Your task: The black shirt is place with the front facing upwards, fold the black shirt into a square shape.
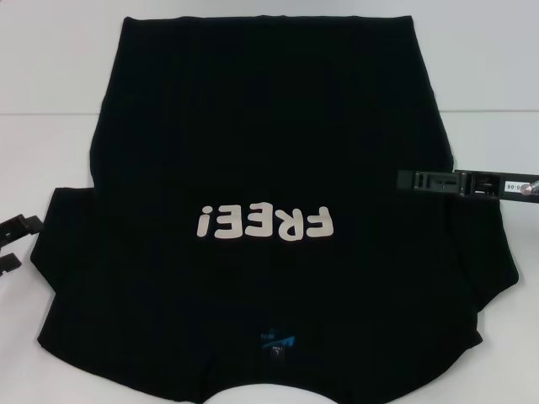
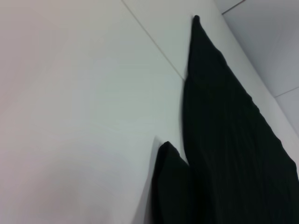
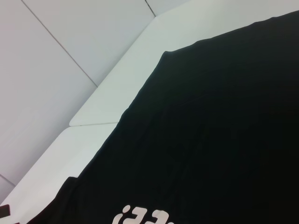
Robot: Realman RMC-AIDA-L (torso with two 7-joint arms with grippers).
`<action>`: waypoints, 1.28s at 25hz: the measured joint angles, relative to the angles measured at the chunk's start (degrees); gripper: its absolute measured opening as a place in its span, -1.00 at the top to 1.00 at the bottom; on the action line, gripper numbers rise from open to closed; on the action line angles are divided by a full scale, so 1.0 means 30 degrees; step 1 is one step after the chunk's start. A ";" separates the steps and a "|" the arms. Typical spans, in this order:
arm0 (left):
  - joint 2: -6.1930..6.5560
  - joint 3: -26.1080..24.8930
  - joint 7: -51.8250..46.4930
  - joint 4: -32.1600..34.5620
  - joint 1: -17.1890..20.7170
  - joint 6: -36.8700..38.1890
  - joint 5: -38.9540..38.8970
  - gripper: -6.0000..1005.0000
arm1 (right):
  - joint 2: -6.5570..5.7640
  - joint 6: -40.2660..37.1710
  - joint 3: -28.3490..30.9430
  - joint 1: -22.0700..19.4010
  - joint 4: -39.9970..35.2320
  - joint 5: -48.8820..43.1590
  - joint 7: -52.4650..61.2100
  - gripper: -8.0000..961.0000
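- Shirt (image 1: pixel 278 151): one black shirt lies spread flat on the white table (image 1: pixel 50 101), front up, and covers most of it.
- Its collar end is nearest the robot and its hem is at the far edge of the table.
- Lettering (image 1: pixel 265 223): one line of cream block letters, "FREE!", runs across the chest of the shirt and reads upside down from the head view. It counts four letters and one exclamation mark.
- Label (image 1: pixel 278 341): one small blue neck label sits at the collar, nearer the robot than the lettering.
- Sleeves: two, one spread out to each side of the shirt at about the level of the lettering.
- Right gripper (image 1: pixel 413 180): it reaches in from the right and lies over the shirt's right edge, just beyond the right sleeve and to the right of the lettering. Whether its fingers are parted or closed cannot be told; no cloth is seen lifted at it.
- Left gripper (image 1: pixel 18 240): it sits off the shirt over the bare table, just left of the left sleeve. Two dark finger ends show one beyond the other with a gap between them, so it is released and grasps nothing.
- Left wrist view: the shirt (image 2: pixel 224 140) shows as a dark strip with one sleeve tip beside it on the table (image 2: pixel 84 116).
- Right wrist view: the shirt (image 3: pixel 215 130) fills the lower right of the frame, with part of the lettering (image 3: pixel 145 218) at its border.
- No container is in view.
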 joint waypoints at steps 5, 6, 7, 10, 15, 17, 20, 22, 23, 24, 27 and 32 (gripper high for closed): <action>0.0021 0.0095 0.0022 -0.0322 -0.0174 -0.0430 0.0187 -0.82 | 0.0029 0.0012 0.0035 -0.0011 0.0000 -0.0002 -0.0026 -0.93; 0.0023 0.0095 0.0022 -0.0334 -0.0178 -0.0452 0.0191 -0.82 | 0.0037 0.0018 0.0040 -0.0008 0.0000 0.0002 -0.0031 -0.93; 0.0026 0.0095 0.0023 -0.0364 -0.0179 -0.0480 0.0193 -0.81 | 0.0038 0.0020 0.0042 -0.0007 -0.0001 0.0005 -0.0031 -0.93; 0.0032 0.0122 0.0022 -0.0503 -0.0181 -0.0574 0.0200 -0.81 | 0.0043 0.0029 0.0069 0.0010 0.0000 0.0010 -0.0050 -0.93; 0.0036 0.0448 0.0022 -0.0552 -0.0212 -0.0712 0.0226 -0.80 | 0.0050 0.0064 0.0037 0.0052 0.0000 0.0015 -0.0065 -0.93; 0.0035 0.0584 0.0021 -0.0555 -0.0243 -0.0818 0.0238 -0.80 | 0.0064 0.0064 0.0009 0.0057 0.0000 0.0015 -0.0065 -0.93; 0.0010 0.0759 0.0017 -0.0558 -0.0314 -0.1004 0.0239 -0.79 | 0.0080 0.0065 0.0002 0.0016 -0.0001 0.0010 -0.0064 -0.93; -0.0003 0.0894 0.0016 -0.0556 -0.0364 -0.1094 0.0245 -0.79 | 0.0080 0.0065 -0.0002 -0.0023 -0.0001 0.0012 -0.0062 -0.93; -0.0023 0.1059 0.0016 -0.0525 -0.0379 -0.1166 0.0253 -0.79 | 0.0081 0.0064 -0.0005 -0.0038 0.0000 0.0016 -0.0062 -0.93; -0.0033 0.1283 0.0000 -0.0478 -0.0386 -0.1271 0.0259 -0.78 | 0.0079 0.0065 -0.0004 -0.0055 0.0000 0.0019 -0.0061 -0.93; -0.0069 0.2043 -0.0237 -0.0369 -0.0491 -0.1601 0.0551 -0.78 | 0.0079 0.0051 -0.0002 -0.0083 0.0000 0.0043 -0.0059 -0.93; -0.0142 0.2173 -0.0494 -0.0135 -0.0838 -0.1788 0.1207 -0.72 | 0.0057 -0.0034 0.0016 -0.0118 -0.0001 0.0051 -0.0059 -0.93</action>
